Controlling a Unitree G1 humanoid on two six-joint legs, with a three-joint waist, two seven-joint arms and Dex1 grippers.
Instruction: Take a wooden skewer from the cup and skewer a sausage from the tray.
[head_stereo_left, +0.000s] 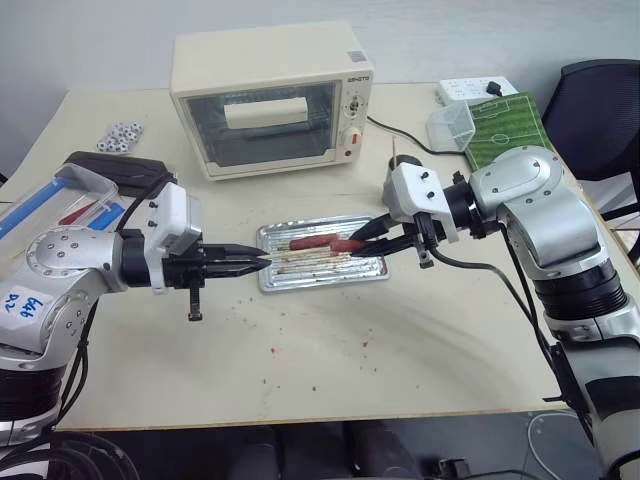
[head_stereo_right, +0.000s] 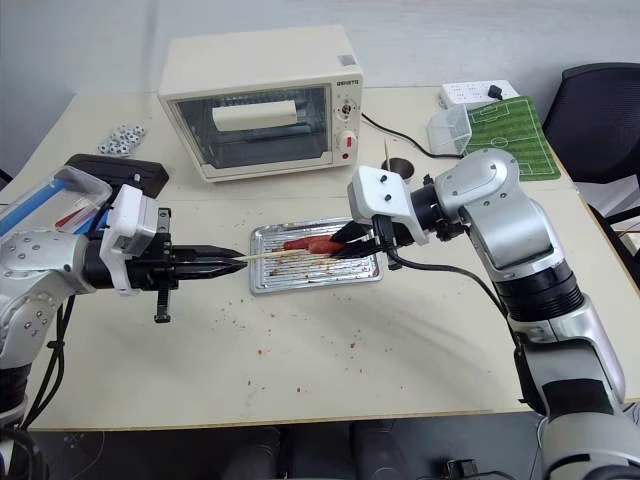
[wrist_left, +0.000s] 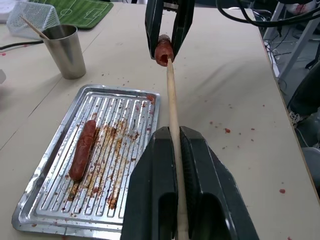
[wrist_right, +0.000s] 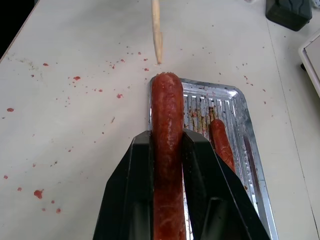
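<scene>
You have the bench (head_stereo_left: 330, 370) in front of you, pale and speckled with red sauce spots, a grey wall behind it and a dark chair (head_stereo_left: 600, 110) at its far right corner. The cream toaster oven (head_stereo_left: 272, 100) stands at the back, well clear of the work. A green football-pitch mat (head_stereo_left: 505, 125) with a clear tub (head_stereo_left: 452, 125) lies back right, a power strip (head_stereo_left: 475, 90) behind them. At your left sits a clear plastic box with blue strips (head_stereo_left: 75, 195). The tray (wrist_left: 40, 220) lies mid-bench, one darker sausage (wrist_left: 83, 149) on it. The cup (wrist_left: 65, 50) stands beyond the tray (a stick inside). Your right gripper (wrist_right: 167, 145) is clamped on the sausage (wrist_right: 166, 125) above the tray's edge. Your left gripper (wrist_left: 175, 137) is closed on the wooden skewer (wrist_left: 171, 100), tip at the sausage's end; whether it touches, you cannot tell.
</scene>
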